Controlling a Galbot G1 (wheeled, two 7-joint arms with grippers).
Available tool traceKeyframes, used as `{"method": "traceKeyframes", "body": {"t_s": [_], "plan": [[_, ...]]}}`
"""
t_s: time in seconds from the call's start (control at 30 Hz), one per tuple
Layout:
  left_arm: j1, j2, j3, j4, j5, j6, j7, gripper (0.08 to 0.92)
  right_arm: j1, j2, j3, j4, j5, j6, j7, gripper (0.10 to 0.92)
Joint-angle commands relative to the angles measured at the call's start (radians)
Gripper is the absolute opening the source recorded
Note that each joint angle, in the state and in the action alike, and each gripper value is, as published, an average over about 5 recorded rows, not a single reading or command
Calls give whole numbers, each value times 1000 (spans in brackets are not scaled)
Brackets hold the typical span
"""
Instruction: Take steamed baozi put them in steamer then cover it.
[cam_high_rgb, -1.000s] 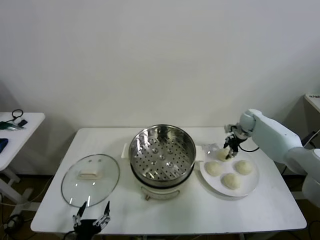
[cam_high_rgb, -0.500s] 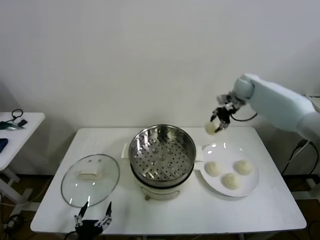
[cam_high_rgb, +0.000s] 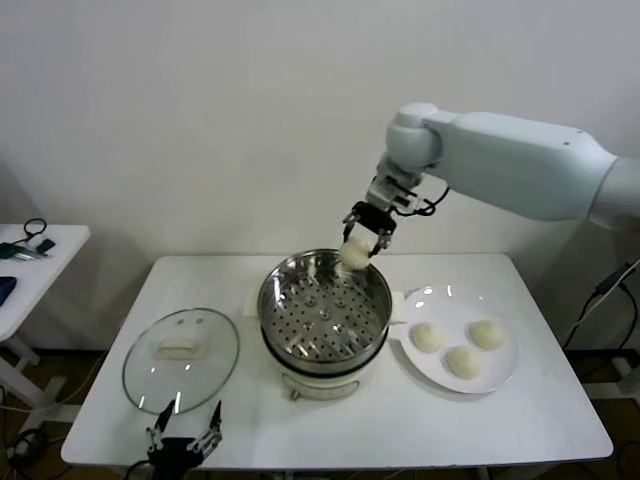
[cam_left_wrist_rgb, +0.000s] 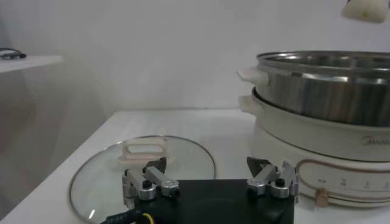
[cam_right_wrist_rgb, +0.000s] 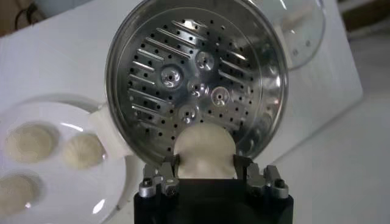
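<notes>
this looks like a lab or test room set up for a cooking trial, not a lived-in kitchen. a plain white table (cam_high_rgb: 330, 420) stands against a bare white wall (cam_high_rgb: 200, 120), holding only a steamer (cam_high_rgb: 325, 315), a glass cover (cam_high_rgb: 181, 358) and a white plate (cam_high_rgb: 497, 372). beyond its left edge, a second white table (cam_high_rgb: 40, 262) carries scissors and other small tools.

White table (cam_high_rgb: 540, 420): cover (cam_high_rgb: 181, 359), steamer (cam_high_rgb: 325, 310), plate (cam_high_rgb: 500, 372).
</notes>
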Motion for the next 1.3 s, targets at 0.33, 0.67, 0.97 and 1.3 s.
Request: {"method": "traceKeyframes", "body": {"t_s": [0.33,0.67,0.97,1.3], "plan": [[13,-10,8,-12,3,-12,-11,823,-263,223,101,-322,-363,202,85,611],[18,-12,6,-10,1,-17,-14,823,-290,288,112,-412,-346,241,63,611],[16,-13,15,-6,14,-13,-13,823,-56,193,43,-264,-9,243,30,792],[12,-15,34,7,33,-14,-12,823,308,-233,-310,20,615,-352,-26,823]]}}
